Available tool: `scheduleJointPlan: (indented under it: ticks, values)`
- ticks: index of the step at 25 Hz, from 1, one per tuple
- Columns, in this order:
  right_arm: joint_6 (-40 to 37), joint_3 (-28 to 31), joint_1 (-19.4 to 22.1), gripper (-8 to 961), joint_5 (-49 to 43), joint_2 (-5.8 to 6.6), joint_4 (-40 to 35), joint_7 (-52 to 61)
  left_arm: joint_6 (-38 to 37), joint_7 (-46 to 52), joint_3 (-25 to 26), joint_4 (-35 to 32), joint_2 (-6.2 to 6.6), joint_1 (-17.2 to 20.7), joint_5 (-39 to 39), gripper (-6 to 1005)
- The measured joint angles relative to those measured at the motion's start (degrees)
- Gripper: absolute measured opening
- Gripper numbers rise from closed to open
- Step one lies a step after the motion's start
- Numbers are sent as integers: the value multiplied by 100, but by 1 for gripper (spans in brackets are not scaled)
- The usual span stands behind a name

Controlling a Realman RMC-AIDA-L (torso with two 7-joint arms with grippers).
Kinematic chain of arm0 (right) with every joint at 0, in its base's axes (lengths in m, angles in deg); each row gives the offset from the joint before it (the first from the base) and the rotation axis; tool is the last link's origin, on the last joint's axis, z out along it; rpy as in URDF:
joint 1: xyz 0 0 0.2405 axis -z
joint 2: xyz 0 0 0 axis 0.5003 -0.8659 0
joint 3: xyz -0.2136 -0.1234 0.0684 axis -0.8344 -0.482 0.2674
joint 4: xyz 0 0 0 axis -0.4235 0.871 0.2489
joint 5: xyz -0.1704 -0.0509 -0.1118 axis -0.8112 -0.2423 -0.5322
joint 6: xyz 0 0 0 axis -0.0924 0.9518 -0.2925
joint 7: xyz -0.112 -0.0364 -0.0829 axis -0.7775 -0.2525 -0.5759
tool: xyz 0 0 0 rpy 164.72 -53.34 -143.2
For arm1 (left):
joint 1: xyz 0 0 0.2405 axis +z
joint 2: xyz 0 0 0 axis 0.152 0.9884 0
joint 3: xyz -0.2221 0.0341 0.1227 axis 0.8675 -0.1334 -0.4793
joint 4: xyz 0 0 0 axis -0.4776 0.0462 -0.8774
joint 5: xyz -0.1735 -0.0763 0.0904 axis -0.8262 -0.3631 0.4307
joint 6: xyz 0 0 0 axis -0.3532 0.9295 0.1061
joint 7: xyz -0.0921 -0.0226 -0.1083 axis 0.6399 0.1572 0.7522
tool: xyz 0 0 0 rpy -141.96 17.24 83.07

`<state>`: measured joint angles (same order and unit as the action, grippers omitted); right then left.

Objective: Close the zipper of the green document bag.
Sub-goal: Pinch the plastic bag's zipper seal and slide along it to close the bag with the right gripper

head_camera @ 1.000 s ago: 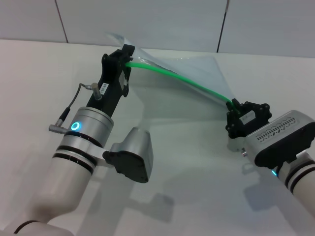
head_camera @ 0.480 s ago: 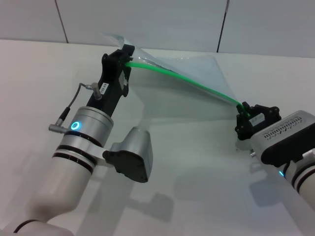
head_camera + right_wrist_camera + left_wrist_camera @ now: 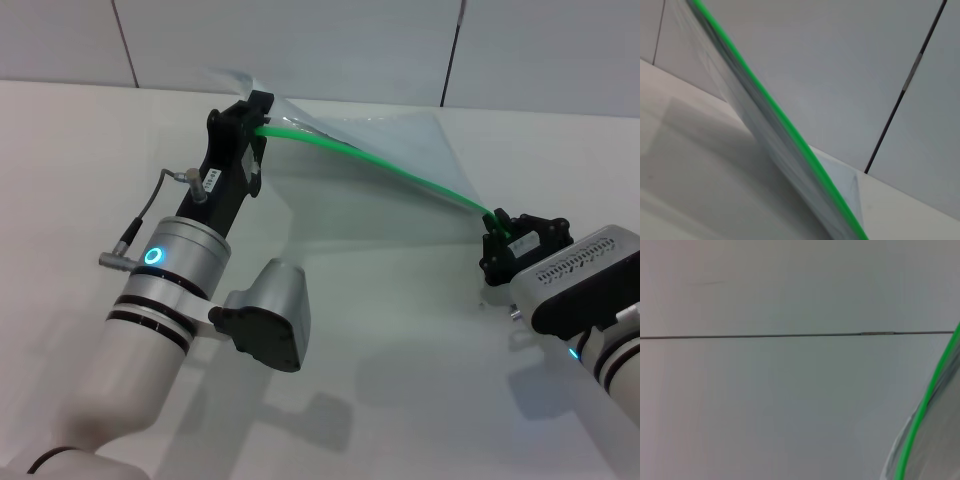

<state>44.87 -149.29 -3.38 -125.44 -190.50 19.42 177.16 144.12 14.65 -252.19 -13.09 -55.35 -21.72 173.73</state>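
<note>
The green document bag [image 3: 395,140] is held up off the table, a translucent pale sheet stretched between both arms. Its zipper [image 3: 380,165] is a bright green strip running along the lower edge from one gripper to the other. My left gripper [image 3: 258,122] is shut on the bag's left end, at the back of the table. My right gripper [image 3: 497,228] is shut on the zipper at its right end; the slider is hidden between the fingers. The zipper [image 3: 920,415] crosses a corner of the left wrist view. In the right wrist view the zipper [image 3: 775,112] runs diagonally along the bag [image 3: 750,130].
A white table [image 3: 380,330] lies under the bag, with the bag's shadow on it. Behind it stands a light panelled wall [image 3: 300,40] with dark seams.
My right gripper has slid right and slightly down along the zipper, lengthening the green strip between the grippers. In the last half second it barely moved. The left arm stayed still.
</note>
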Motion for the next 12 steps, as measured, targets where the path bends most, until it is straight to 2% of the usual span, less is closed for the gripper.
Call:
scheduleJointPlan:
  ticks: [12]
  values:
    - [30,0,-29,130,320,-10,-43,-37,58,15,0,-12,-7,22,100,86]
